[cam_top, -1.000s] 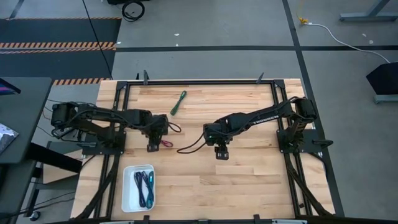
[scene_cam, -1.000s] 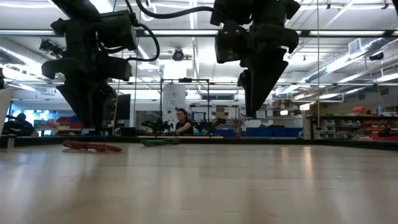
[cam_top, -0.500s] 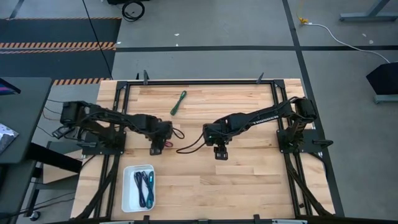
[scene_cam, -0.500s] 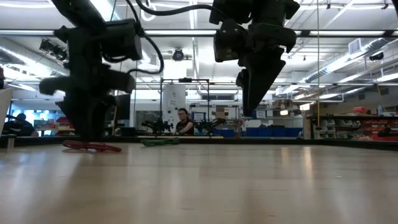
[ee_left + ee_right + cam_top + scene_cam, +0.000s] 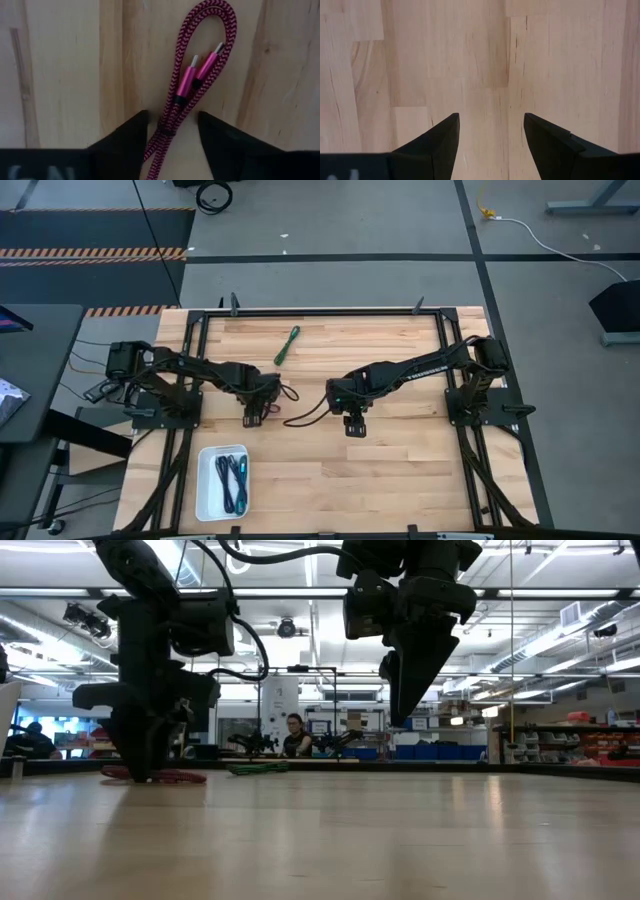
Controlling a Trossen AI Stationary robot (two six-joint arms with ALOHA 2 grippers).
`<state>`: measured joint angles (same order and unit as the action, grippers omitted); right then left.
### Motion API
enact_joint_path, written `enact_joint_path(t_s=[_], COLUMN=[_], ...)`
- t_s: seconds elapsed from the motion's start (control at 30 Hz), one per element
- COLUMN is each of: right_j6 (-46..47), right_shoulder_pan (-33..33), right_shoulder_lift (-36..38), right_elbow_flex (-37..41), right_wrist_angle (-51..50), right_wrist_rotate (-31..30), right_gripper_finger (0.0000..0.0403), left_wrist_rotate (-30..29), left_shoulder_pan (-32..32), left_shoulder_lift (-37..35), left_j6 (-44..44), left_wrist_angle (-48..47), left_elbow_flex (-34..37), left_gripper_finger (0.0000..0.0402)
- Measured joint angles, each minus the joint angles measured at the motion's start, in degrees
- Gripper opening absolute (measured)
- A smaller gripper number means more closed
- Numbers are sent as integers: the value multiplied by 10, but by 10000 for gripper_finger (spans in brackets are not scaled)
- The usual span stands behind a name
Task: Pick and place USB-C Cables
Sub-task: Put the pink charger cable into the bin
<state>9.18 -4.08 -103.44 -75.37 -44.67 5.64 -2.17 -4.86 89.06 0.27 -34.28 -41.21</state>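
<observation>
A magenta USB-C cable [image 5: 186, 82], folded into a long loop, lies flat on the wooden table [image 5: 400, 470]. My left gripper [image 5: 172, 117] points down over its bundled end. Its fingertips are low at the table [image 5: 135, 775], open, one finger on each side of the strands with a gap showing. A green cable [image 5: 287, 345] lies farther back. Two more cables [image 5: 233, 480], teal and dark blue, lie in the white tray [image 5: 201, 480]. Right of centre, my right gripper [image 5: 490, 120] hangs open above bare wood, well clear of the table [image 5: 400, 720].
The tray sits at the table's near left. A black wire [image 5: 300, 418] from the right arm loops in the air between the two grippers. Black frame rails [image 5: 320, 312] run along the table's far and side edges. Bare wood lies at the near right.
My left gripper has come down from above the table until its fingertips stand at the tabletop by the magenta cable, and has shifted slightly toward the table's right. The cable has stayed where it lay.
</observation>
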Motion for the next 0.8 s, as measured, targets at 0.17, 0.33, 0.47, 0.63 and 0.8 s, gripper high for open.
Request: enact_joint_path(t_s=[0.17,0.33,0.47,0.63,0.8], right_j6=[-1,-1,-3,-3,-3], right_shoulder_pan=[0,0,0,0,-2], right_shoulder_lift=[0,0,0,0,0], right_elbow_flex=[0,0,0,0,0], right_wrist_angle=[2,3,3,1,-5], right_wrist_rotate=[0,0,0,0,0], right_gripper_finger=[228,228,228,228,228], left_wrist_rotate=[-4,-15,-22,-32,-28], left_shoulder_pan=[1,6,16,55,126], left_shoulder_lift=[1,5,4,-12,-52], left_j6=[2,-12,-16,-55,-137], left_wrist_angle=[-21,-68,-172,-300,-365], left_elbow_flex=[-14,-41,-111,-224,-300], left_gripper_finger=[48,20,20,20,20])
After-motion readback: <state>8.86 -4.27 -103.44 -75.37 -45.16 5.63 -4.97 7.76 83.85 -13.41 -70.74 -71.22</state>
